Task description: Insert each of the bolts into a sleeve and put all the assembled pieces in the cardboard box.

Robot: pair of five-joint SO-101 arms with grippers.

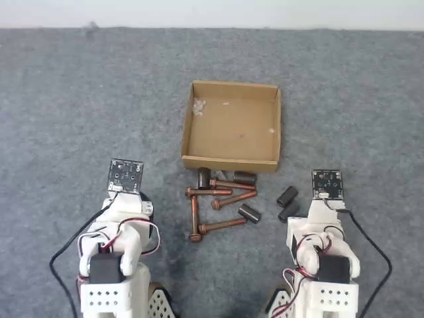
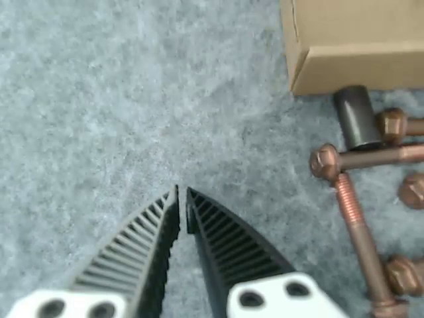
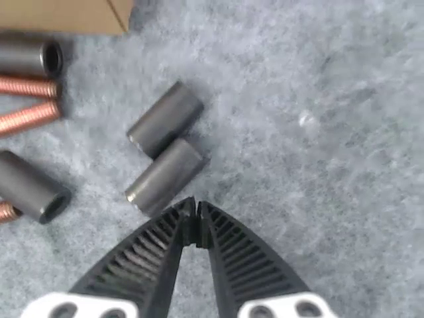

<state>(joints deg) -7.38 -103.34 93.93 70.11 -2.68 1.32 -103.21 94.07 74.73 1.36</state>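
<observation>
Grey carpet under a pale band.

A nubby grey carpet [image 1: 59, 99] covers the whole work surface, its pile mottled light and dark and running out to the left, right and bottom edges of the high view. Along the very top of that view lies a pale, smooth strip [image 1: 212, 12], meeting the carpet in a straight line. A few small white crumbs [image 1: 197, 104] sit just above and left of the frame's middle.
</observation>
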